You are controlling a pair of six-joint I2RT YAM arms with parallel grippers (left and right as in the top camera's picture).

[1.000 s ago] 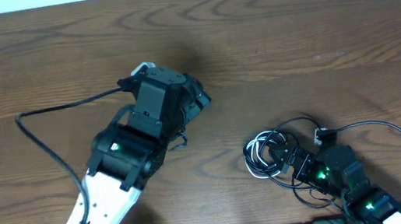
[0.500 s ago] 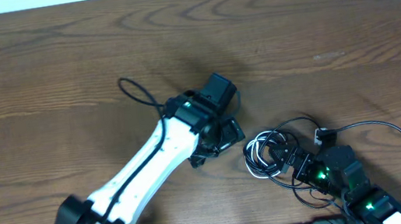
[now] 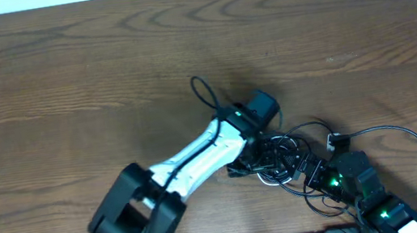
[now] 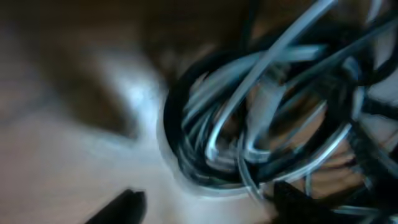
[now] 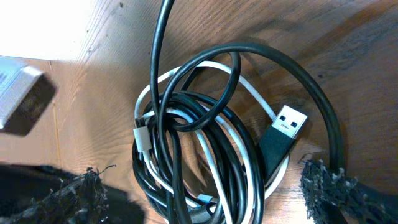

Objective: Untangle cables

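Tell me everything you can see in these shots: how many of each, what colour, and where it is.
table: one, brown wood, fills the overhead view.
black cables: several coils, exact count unclear, black, tangled right of centre near the front edge.
white cable: one, white, woven through the black coils.
USB plug: one, black with silver end, lying across the bundle's edge.
left gripper: one, dark, open, over the bundle.
right gripper: one, black, open, fingertips either side of the bundle.
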